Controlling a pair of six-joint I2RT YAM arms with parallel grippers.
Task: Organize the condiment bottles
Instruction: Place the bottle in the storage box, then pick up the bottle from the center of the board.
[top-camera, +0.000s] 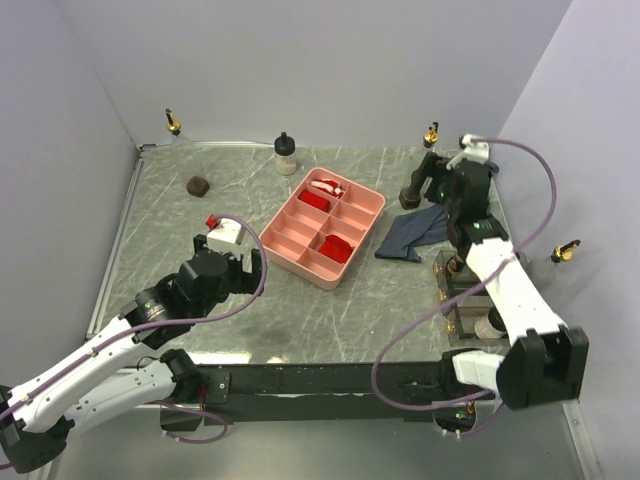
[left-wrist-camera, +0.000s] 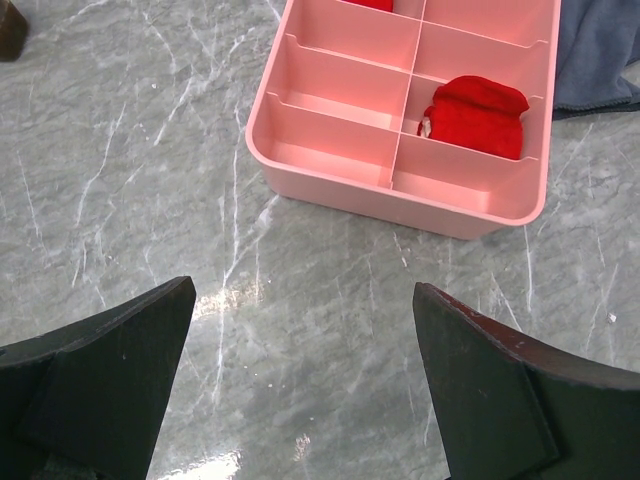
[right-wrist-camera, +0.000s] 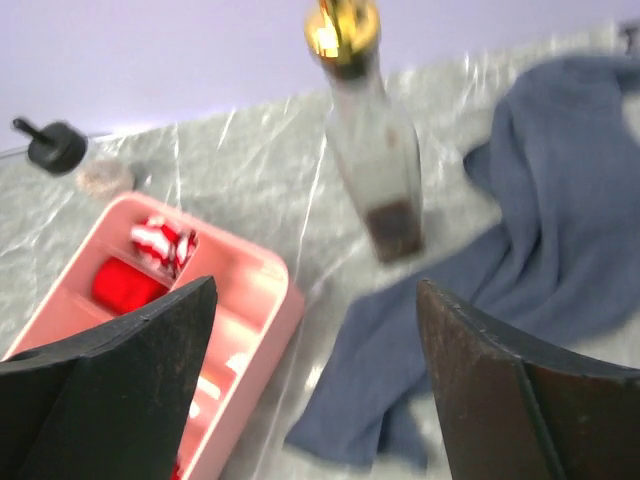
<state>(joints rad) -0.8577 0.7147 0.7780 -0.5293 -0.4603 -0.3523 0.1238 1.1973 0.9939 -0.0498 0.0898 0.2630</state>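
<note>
A tall clear bottle with a gold spout (right-wrist-camera: 372, 150) stands at the back right by the wall (top-camera: 431, 134). My right gripper (right-wrist-camera: 315, 300) is open and empty above the blue-grey cloth, short of that bottle; in the top view it (top-camera: 413, 190) hangs over the cloth's far end. A black-capped cream bottle (top-camera: 286, 154) stands at the back middle (right-wrist-camera: 60, 150). Another gold-spout bottle (top-camera: 173, 123) stands in the back left corner. My left gripper (left-wrist-camera: 305, 330) is open and empty over bare table near the pink tray (top-camera: 255, 268).
The pink divided tray (top-camera: 290, 240) holds red packets (left-wrist-camera: 475, 115) and lies mid-table. The blue-grey cloth (top-camera: 415, 232) lies to its right. A clear rack (top-camera: 452, 300) stands at the right edge under my right arm. A gold-spout bottle (top-camera: 565, 250) shows beyond the right edge.
</note>
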